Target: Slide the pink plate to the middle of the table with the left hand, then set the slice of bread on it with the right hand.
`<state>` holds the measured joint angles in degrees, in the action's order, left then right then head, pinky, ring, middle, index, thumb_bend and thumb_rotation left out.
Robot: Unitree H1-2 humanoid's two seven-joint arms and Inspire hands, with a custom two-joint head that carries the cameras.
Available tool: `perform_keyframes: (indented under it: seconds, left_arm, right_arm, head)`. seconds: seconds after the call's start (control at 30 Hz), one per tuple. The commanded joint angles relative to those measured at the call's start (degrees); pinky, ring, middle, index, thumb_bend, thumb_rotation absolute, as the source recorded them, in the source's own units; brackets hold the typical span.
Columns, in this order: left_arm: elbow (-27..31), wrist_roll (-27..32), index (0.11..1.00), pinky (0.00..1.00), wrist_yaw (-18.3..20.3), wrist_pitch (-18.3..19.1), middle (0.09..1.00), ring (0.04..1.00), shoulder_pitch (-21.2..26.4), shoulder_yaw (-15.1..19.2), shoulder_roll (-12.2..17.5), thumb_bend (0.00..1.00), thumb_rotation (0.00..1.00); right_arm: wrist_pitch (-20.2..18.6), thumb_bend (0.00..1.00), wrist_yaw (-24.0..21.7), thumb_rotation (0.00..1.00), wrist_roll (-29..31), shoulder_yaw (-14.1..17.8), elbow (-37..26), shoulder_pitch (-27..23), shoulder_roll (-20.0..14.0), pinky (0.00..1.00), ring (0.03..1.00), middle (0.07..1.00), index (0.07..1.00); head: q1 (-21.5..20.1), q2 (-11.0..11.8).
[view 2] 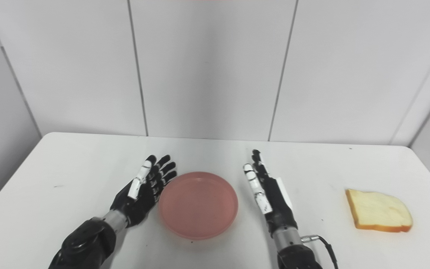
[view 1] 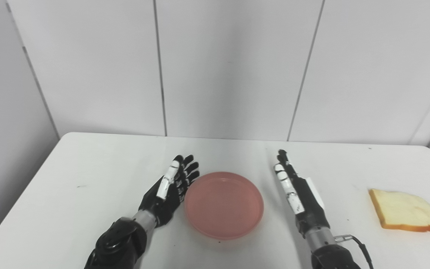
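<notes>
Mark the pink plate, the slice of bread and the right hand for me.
pink plate (view 1: pixel 224 203): left eye view, bare middle of its floor.
slice of bread (view 1: pixel 403 211): left eye view, middle of its pale top face.
right hand (view 2: pixel 271 200): right eye view, back of the hand.

You have the pink plate (view 1: pixel 224 204) lying flat near the middle of the table, a shallow round dish with a low raised rim and nothing in it. Your slice of bread (view 1: pixel 402 210) lies flat well off to the right of the plate, near the table's right edge, pale and creamy on its face with a golden-brown crust showing along its left and near sides. The two things are well apart, with bare tabletop between them.
</notes>
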<state>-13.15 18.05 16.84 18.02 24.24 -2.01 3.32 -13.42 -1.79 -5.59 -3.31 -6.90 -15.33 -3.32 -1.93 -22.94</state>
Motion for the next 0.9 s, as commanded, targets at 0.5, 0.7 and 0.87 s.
perform_keyframes:
  seconds: [0.5, 0.7, 0.87]
  left_arm:
    - [7.4, 0.5, 1.000, 1.00, -1.5, 2.0, 1.000, 1.000, -0.7, 1.9, -1.7, 0.51, 1.00]
    - [10.3, -2.2, 1.000, 1.00, -5.0, -0.6, 1.000, 1.000, -1.5, 2.9, -2.6, 0.54, 1.00]
    - [11.4, -3.4, 0.998, 1.00, -6.2, -2.0, 1.000, 1.000, -1.7, 3.3, -2.9, 0.56, 1.00]
  right_arm:
    - [1.4, 0.25, 1.7, 1.00, -1.9, 0.4, -0.5, -1.7, 1.7, 0.98, 0.996, 1.000, 1.000]
    - [1.5, 0.23, 2.2, 1.00, -2.0, 1.5, -0.7, -2.4, 1.2, 0.98, 1.000, 1.000, 1.000]
    - [1.6, 0.23, 2.4, 1.00, -1.7, 2.2, -0.9, -2.6, 1.2, 0.99, 1.000, 1.000, 1.000]
  head:
    - [-3.3, -1.1]
    - [-3.5, -1.0]
    - [-4.1, -0.8]
